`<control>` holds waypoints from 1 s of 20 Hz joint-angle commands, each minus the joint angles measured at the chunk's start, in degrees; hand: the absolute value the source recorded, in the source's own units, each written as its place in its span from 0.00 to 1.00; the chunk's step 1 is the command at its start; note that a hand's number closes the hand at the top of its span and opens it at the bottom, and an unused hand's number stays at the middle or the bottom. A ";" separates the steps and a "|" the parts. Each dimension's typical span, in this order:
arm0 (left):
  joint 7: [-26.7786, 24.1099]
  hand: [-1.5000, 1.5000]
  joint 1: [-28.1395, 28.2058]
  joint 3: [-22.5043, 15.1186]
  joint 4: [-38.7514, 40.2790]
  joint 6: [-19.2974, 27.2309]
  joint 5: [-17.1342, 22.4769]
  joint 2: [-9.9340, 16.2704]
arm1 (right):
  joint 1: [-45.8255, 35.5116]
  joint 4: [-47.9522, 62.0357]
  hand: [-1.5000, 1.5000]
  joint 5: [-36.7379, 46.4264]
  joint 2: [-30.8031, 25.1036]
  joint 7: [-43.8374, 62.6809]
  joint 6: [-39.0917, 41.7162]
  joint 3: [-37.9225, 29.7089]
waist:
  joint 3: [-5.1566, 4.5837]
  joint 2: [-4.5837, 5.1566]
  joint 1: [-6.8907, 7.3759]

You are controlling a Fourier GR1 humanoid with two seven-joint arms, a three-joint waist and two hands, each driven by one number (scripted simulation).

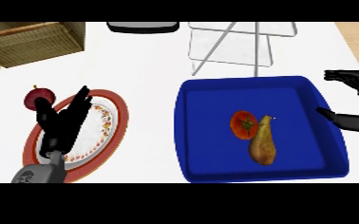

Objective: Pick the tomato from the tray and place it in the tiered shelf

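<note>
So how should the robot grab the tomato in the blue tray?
Probably from above, fingers closing round the tomato on its near, far and left sides. It is round, so any free side suits, but the pear touches its right side. The right hand at the tray edge is nearest.

A: Items cut or covered, head view?

B: Right hand [342,99]: cut by the right edge; only fingertips and thumb show, palm and forearm out of view. Tray [210,123]: its right rim passes behind that thumb.

A: Left side?

B: Left hand [63,121]: fingers cover part of the plate [112,118]; plate's lower edge is cut. Left forearm truncated below the wrist. Red onion [38,97]: just beyond the fingertips, lower part hidden by one.

A: Far side?

B: Tiered shelf [238,47]: top cut off. Basket [38,40]: cut at top and left. Dark object [142,26]: mostly cut off, identity unclear.
</note>
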 commanded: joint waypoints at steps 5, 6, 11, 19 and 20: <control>2.99 0.50 3.77 0.41 -0.73 -2.52 1.28 0.92 | 2.92 -0.94 0.00 4.27 -6.85 -8.08 14.91 4.19 | -0.55 -0.48 -1.02; -0.37 0.50 2.78 1.18 2.97 -2.34 0.66 -0.04 | -0.73 1.93 0.00 4.60 -9.03 -8.14 16.43 2.92 | -0.56 -0.25 -0.80; 0.40 0.50 4.22 1.70 1.78 -1.44 0.10 0.12 | 2.68 -14.21 0.00 4.14 -11.00 3.83 15.79 5.62 | -0.68 -0.67 -1.90; 2.32 0.50 4.05 1.31 -1.03 -2.33 0.96 -1.03 | 6.07 -35.50 0.00 4.59 -6.72 31.30 4.44 7.27 | -0.68 -0.68 -1.84; 3.18 0.50 5.23 0.14 -2.71 -0.86 -1.00 -0.92 | 5.13 -36.26 0.00 7.39 -3.45 33.81 0.85 9.82 | -0.64 -0.61 -1.27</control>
